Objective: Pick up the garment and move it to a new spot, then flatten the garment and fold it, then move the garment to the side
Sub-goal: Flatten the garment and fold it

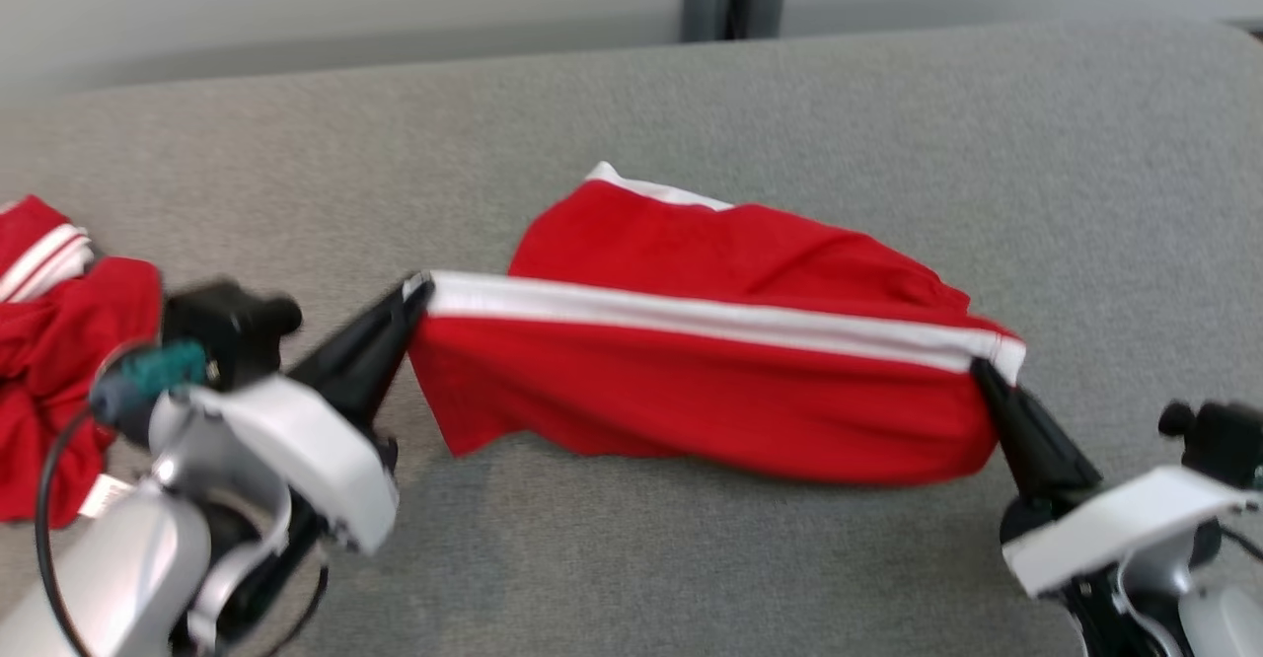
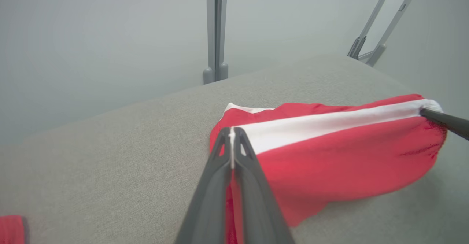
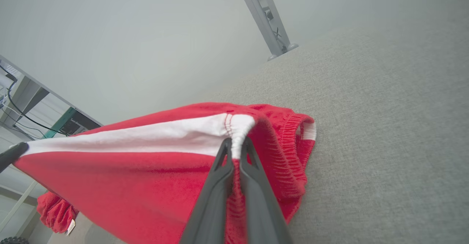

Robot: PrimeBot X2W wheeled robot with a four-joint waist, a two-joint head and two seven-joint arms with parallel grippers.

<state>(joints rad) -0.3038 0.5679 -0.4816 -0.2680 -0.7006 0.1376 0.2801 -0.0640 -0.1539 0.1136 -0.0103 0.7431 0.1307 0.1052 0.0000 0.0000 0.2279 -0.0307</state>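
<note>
Pinching one garment: two end effectors

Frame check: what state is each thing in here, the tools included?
left tool, shut on the left end of the striped garment
right tool, shut on its right end
striped garment, stretched taut between both tools along its white stripe, not yet flat, far part resting on the grey surface
second red garment, crumpled at the left, untouched
</note>
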